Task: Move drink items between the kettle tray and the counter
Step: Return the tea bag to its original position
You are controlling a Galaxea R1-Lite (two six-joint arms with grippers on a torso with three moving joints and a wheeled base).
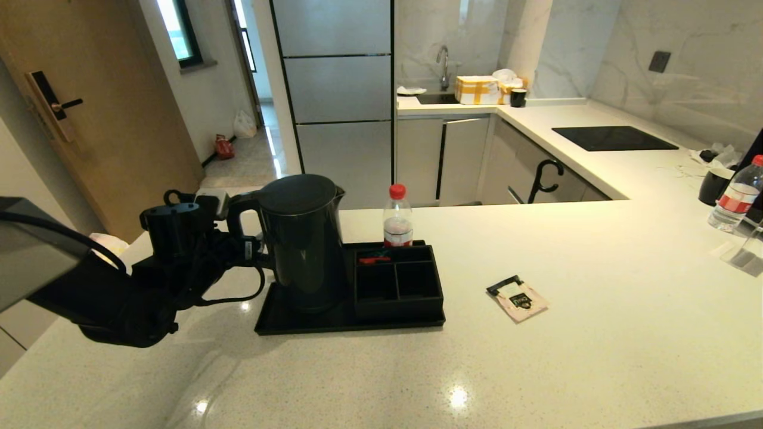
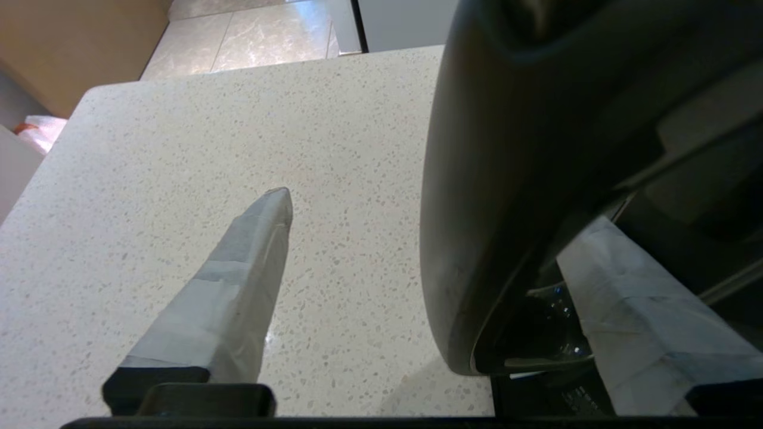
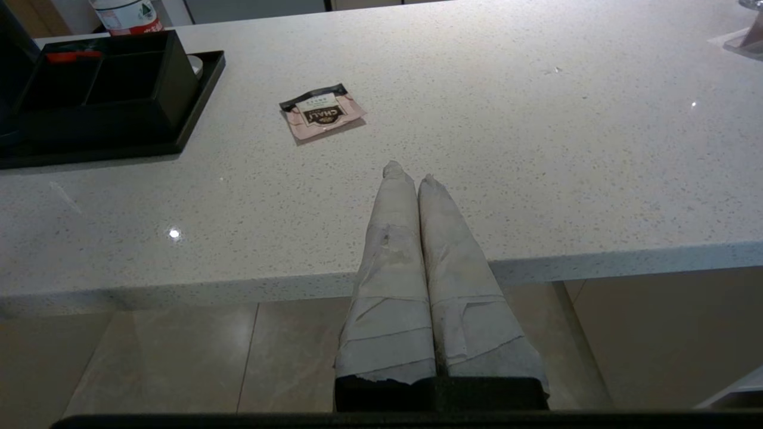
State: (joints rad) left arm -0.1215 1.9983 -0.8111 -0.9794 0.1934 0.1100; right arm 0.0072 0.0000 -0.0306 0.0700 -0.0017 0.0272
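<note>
- Now the electric kettle [image 1: 301,238] stands upright on the left part of the kettle tray [image 1: 298,322], on or just over its round base, which I can't make out under it.
- At the kettle's loop handle [image 1: 238,223] is the left gripper [image 2: 429,256]. Its taped fingers [image 2: 238,286] are spread apart, one on each side of the handle, and from the wrist view they don't look closed on it any more.
- By my reckoning the kettle move is at the release stage: handle straddled, nothing lifted clear that I can see.
- Well apart from the tray, off to its right, the pale-pink sachet [image 1: 517,298] lies flat on the speckled counter [image 1: 417,381], with nothing touching it.
- Whether the sachet has come off the tray or is meant to go into it I can't tell.
- Beside the kettle, the tray's boxed three-compartment section [image 1: 398,280] holds only something small and red in its far-left slot.
- Behind that section a red-capped bottle [image 1: 397,217] stands.
- Off the counter's near edge the right gripper [image 3: 414,182] hangs parked, its two taped fingers pressed together and holding nothing.
</note>
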